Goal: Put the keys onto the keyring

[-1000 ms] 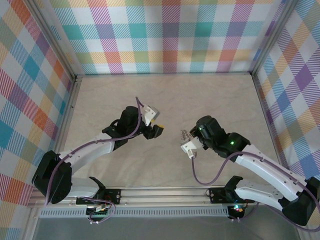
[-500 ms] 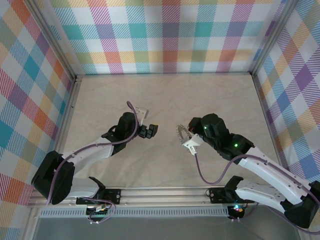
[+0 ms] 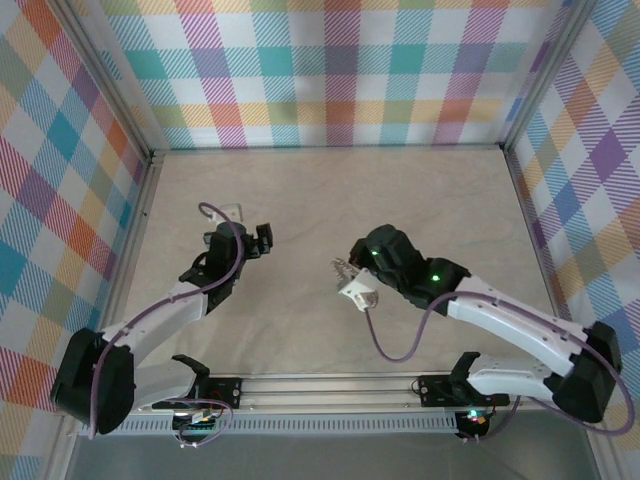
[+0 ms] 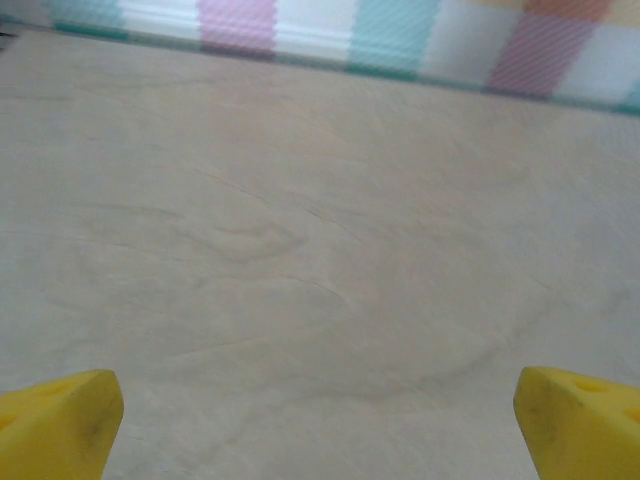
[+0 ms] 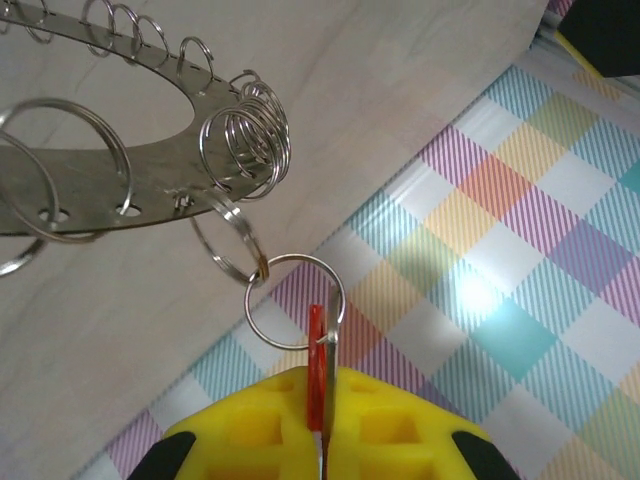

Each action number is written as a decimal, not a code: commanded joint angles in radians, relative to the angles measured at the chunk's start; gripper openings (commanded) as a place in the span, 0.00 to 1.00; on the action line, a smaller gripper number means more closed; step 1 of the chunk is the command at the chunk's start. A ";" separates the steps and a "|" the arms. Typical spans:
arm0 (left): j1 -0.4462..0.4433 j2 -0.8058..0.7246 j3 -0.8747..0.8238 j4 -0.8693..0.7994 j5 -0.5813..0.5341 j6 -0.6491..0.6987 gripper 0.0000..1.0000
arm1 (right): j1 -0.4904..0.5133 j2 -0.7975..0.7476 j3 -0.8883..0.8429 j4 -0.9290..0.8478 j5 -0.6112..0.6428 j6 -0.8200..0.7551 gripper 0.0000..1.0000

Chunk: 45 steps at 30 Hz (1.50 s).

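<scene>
- Your bench (image 3: 420,190) is a pale, veined surface. The keyring (image 5: 90,205) sits over its middle ground, a little right of centre in the top view.
- Your right arm (image 3: 500,315) comes in from the near right of the keyring and ends at it.
- Your left arm (image 3: 170,310) ends to the left of the keyring, well apart from it.
- Your left gripper (image 3: 260,240) is spread wide. In its wrist view the yellow fingertips (image 4: 60,420) sit at opposite lower corners with bare bench between them.
- Your right gripper (image 5: 322,440) has its yellow pads pressed together, pinching the key (image 5: 316,345) just beside the keyring.
- The keyring is a flat silvery band with punched holes, fringed with wire loops. I cannot tell whether it rests on the bench.
- A small split ring (image 5: 295,300) appears threaded through the key's head and links to a loop (image 5: 225,240) on the keyring.
- The key shows its red head edge-on between the pads.
</scene>
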 commanded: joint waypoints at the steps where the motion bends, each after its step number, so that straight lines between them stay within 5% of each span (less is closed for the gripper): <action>1: 0.046 -0.064 -0.047 -0.039 -0.047 -0.063 1.00 | 0.050 0.076 0.092 0.037 0.008 0.198 0.00; 7: 0.098 -0.126 -0.078 -0.095 -0.090 -0.080 1.00 | 0.109 0.256 0.276 0.008 -0.069 0.595 0.00; 16: 0.114 -0.120 -0.095 -0.106 -0.120 -0.068 1.00 | 0.102 0.459 0.337 0.044 -0.140 0.821 0.00; 22: 0.120 -0.116 -0.105 -0.093 -0.084 -0.084 1.00 | 0.084 0.524 0.374 0.011 -0.154 0.849 0.00; 45: 0.144 0.007 -0.043 -0.070 0.176 0.016 1.00 | -0.250 0.609 0.128 -0.054 -0.144 0.702 0.00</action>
